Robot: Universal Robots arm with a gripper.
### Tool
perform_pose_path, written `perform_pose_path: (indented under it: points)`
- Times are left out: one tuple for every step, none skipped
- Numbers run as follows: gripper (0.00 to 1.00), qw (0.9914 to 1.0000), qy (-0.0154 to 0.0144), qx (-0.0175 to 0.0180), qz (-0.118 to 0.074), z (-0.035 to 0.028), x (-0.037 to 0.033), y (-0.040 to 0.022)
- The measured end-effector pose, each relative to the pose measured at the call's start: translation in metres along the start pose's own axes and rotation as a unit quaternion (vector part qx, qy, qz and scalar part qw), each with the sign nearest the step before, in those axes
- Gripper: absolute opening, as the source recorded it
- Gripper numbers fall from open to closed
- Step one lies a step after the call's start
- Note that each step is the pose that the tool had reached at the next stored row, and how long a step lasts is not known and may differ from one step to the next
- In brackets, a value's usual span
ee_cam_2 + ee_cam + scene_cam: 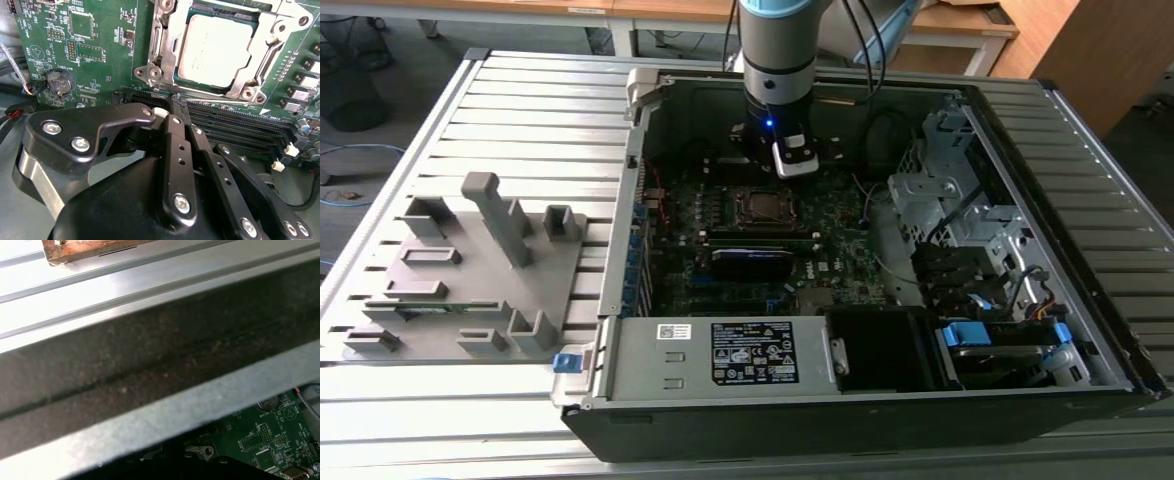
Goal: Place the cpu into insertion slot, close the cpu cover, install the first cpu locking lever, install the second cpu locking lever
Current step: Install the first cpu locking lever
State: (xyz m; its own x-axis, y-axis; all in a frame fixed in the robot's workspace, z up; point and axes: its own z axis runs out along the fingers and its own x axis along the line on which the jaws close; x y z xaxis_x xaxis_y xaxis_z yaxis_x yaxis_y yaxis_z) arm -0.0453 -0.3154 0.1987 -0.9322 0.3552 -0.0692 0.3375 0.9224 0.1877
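The cpu (215, 50), a dull silver square, lies in the insertion slot (761, 205) on the green motherboard (100, 60). The cpu cover (239, 89), a silver frame with a square window, lies flat around the chip. A thin metal lever bar (153, 40) runs along one side of the socket. My gripper (181, 120) hovers beside the socket over the long black memory slots, with its black fingers (176, 150) shut together and nothing between them. In the exterior view the gripper (794, 160) hangs just behind the socket, inside the open computer case.
The case walls (150, 365) surround the board. A power supply box (720, 350) sits at the front, with a drive cage (961, 215) on the exterior view's right. A grey fixture block (467, 260) stands on the slatted table at the exterior view's left. A coin battery (59, 82) and memory slots (235, 125) lie near the socket.
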Motion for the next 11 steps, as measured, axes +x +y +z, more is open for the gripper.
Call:
perform_pose_path:
  points:
    - [0.11, 1.0, 0.0001, -0.0003, 0.0, 0.0, 0.0, 0.0001]
    - [0.11, 1.0, 0.0002, -0.0006, 0.0, 0.0001, -0.0001, 0.0001]
    - [0.11, 1.0, 0.0002, -0.0007, 0.0, 0.0001, 0.0, 0.0]
    - [0.11, 1.0, 0.0002, -0.0006, 0.0, -0.0002, 0.0, 0.0]
    - [0.11, 1.0, 0.0002, -0.0005, 0.0, -0.0006, -0.0001, 0.0]
    - [0.11, 1.0, 0.0002, -0.0005, 0.0, -0.0008, -0.0001, 0.0001]
    - [0.11, 1.0, 0.0001, -0.0007, 0.001, -0.0008, -0.0001, 0.0002]
    - [0.11, 1.0, 0.0001, -0.0009, 0.001, -0.0008, -0.0001, 0.0002]
    - [0.11, 1.0, 0.0003, -0.0013, 0.001, -0.0009, -0.0001, 0.0002]
    - [0.11, 1.0, 0.0006, -0.0019, 0.001, -0.001, -0.0001, 0.0001]
    - [0.11, 0.99999, 0.0009, -0.0032, 0.001, -0.001, -0.0001, 0.0001]
